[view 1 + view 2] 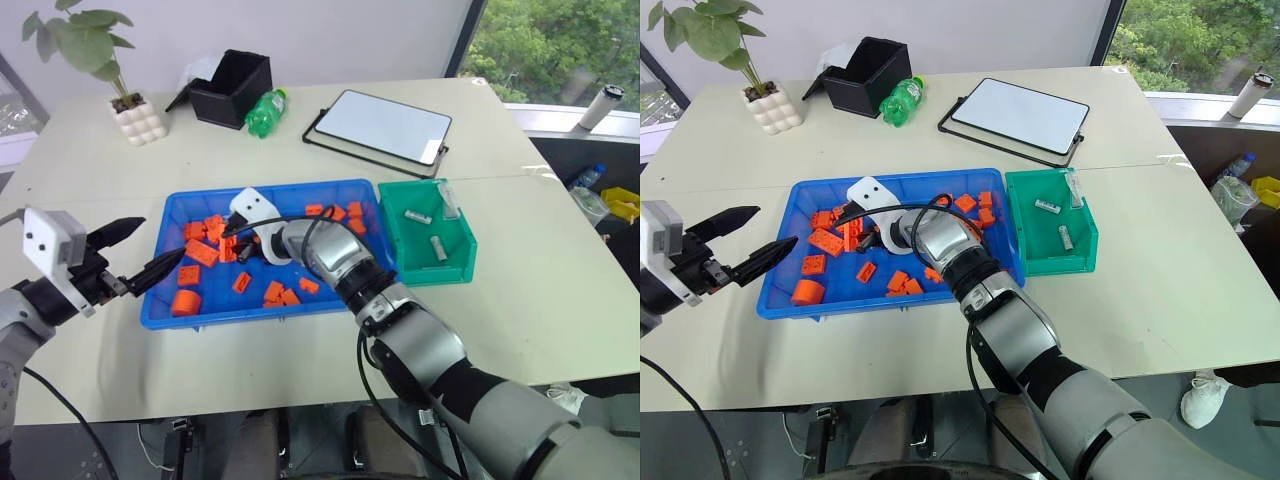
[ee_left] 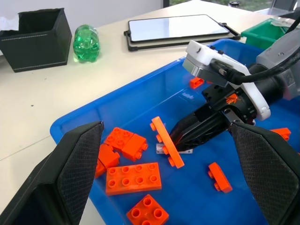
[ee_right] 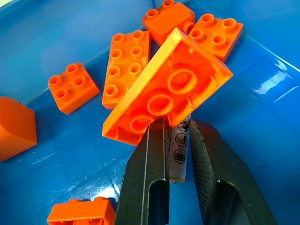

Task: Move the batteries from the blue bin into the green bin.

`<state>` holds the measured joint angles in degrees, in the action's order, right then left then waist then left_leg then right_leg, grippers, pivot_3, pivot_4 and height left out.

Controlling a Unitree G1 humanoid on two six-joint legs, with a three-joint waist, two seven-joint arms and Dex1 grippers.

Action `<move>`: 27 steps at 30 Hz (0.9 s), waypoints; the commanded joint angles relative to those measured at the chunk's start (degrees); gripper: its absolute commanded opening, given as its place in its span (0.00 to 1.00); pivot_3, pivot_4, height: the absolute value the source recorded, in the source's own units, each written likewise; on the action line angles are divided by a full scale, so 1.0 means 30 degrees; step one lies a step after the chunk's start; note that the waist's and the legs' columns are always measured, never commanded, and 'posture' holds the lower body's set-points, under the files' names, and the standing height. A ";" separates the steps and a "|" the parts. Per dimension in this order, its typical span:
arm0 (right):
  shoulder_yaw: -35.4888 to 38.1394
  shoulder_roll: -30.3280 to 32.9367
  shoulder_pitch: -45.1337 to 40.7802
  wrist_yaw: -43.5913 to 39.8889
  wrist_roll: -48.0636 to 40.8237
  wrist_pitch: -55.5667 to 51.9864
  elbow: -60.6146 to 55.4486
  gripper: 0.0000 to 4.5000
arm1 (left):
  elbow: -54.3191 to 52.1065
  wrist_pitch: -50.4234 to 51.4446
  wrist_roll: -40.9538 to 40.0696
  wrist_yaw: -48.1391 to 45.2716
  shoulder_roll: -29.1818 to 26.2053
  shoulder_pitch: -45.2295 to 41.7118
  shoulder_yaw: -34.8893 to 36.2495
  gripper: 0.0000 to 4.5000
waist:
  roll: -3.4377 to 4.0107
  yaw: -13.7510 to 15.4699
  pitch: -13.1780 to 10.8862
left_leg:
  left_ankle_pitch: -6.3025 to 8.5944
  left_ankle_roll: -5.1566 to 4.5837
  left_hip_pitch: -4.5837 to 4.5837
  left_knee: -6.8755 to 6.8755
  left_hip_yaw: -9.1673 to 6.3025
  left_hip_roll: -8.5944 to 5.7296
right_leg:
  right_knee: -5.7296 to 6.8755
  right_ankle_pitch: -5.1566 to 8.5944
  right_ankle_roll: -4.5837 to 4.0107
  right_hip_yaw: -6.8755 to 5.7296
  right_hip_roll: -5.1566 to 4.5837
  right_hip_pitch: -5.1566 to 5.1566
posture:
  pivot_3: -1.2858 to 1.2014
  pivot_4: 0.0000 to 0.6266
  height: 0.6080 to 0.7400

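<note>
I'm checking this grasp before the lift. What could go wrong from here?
1. The right gripper is not yet shut on a battery whose far end sits under a tilted orange plate; lifting may flip or drag the plate.
2. If the fingers hold the battery lengthwise, it might slip out on the way to the green bin.

Head cameras high, wrist cameras low
Both eye views look down on the blue bin [image 1: 200, 305]; wrist views see its inside closely.
</note>
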<state>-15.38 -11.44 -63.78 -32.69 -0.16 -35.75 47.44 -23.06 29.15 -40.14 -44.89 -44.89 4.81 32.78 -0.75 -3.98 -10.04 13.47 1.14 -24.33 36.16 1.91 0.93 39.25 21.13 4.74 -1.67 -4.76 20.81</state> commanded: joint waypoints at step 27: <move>-0.1768 0.1698 0.0486 -0.2559 0.1161 0.0829 -0.0999 0.99 | -0.0304 -0.0231 -0.0089 -0.0044 -0.0175 -0.0021 0.0550 1.00 | -0.0002 0.0024 0.0001 | -0.0001 0.0000 -0.0012 0.0011 0.0000 -0.0001 | 0.0001 -0.0001 0.0000 -0.0001 0.0004 0.0005 | 0.52 0.24 1.00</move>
<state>-19.83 -6.85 -62.15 -38.86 2.62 -33.08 45.07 -23.04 29.15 -40.12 -44.93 -44.89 4.75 32.78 -0.76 -3.90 -10.04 13.46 1.14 -24.37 36.19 1.91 0.93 39.25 21.13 4.74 -1.67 -4.75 20.82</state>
